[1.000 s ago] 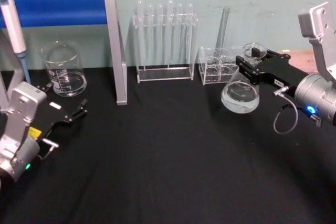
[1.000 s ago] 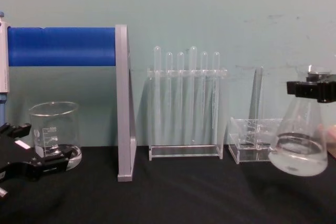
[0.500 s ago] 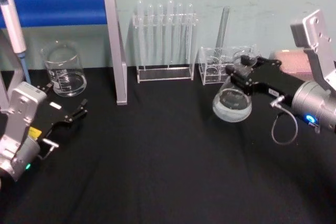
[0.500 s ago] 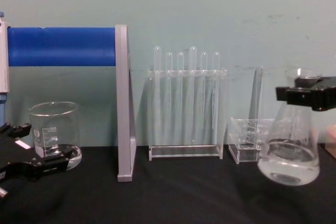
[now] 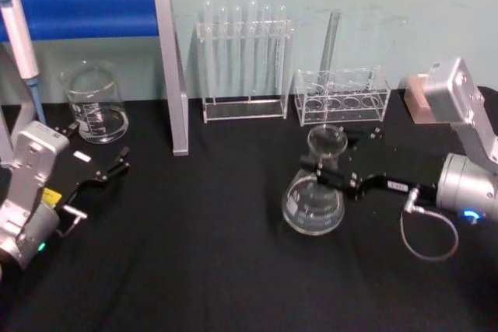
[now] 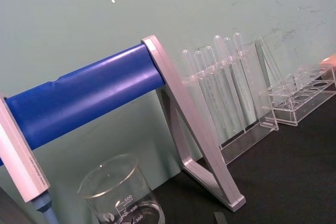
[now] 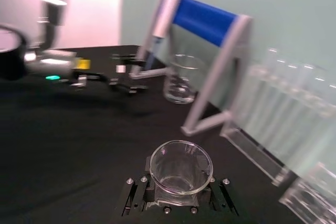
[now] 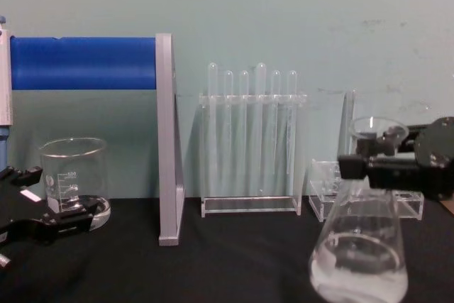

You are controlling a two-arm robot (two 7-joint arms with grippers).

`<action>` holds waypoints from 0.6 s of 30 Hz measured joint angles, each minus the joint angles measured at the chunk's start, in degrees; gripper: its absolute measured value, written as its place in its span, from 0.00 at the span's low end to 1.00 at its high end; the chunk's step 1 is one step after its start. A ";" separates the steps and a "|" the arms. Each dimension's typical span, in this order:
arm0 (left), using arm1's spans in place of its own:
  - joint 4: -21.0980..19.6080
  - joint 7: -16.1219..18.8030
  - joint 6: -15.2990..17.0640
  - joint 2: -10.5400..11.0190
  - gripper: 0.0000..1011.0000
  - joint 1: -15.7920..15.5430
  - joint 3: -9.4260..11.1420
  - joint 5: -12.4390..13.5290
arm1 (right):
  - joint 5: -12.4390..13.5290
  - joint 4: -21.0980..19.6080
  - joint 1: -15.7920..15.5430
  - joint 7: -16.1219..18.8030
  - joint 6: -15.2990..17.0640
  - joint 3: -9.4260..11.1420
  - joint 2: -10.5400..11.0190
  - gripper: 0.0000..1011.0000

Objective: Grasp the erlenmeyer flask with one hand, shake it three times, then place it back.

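Note:
The erlenmeyer flask [image 5: 313, 206] is clear glass with a little clear liquid in its wide base. It hangs slightly tilted, low over the black cloth at centre right. My right gripper [image 5: 331, 175], the hand, is shut on the flask's narrow neck just under the flared rim. In the chest view the flask [image 8: 360, 260] looms large at the lower right, with the right gripper [image 8: 363, 166] clamped across its neck. The right wrist view looks down into the flask's mouth [image 7: 181, 167], between the right gripper's [image 7: 178, 199] black fingers. My left gripper [image 5: 109, 172] rests open at the left, near the beaker.
A glass beaker [image 5: 95, 106] stands at back left beneath a blue bar on a grey frame [image 5: 170, 68]. A rack of test tubes [image 5: 245, 60] and a low acrylic rack [image 5: 341, 95] line the back wall. A pink box [image 5: 416, 99] sits at far right.
My right gripper has carried the flask leftward and closer to me, away from the low acrylic rack and toward the table's middle. The left arm has not moved.

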 joint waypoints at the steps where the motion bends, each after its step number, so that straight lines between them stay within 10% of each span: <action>1: 0.00 0.00 0.00 0.00 0.99 0.00 0.00 0.00 | 0.29 -0.04 0.01 1.65 -1.01 -0.49 0.65 0.45; 18: 0.00 0.00 0.00 0.00 0.99 0.00 0.00 0.00 | 2.62 -0.02 1.62 10.59 -6.29 -4.32 5.13 0.45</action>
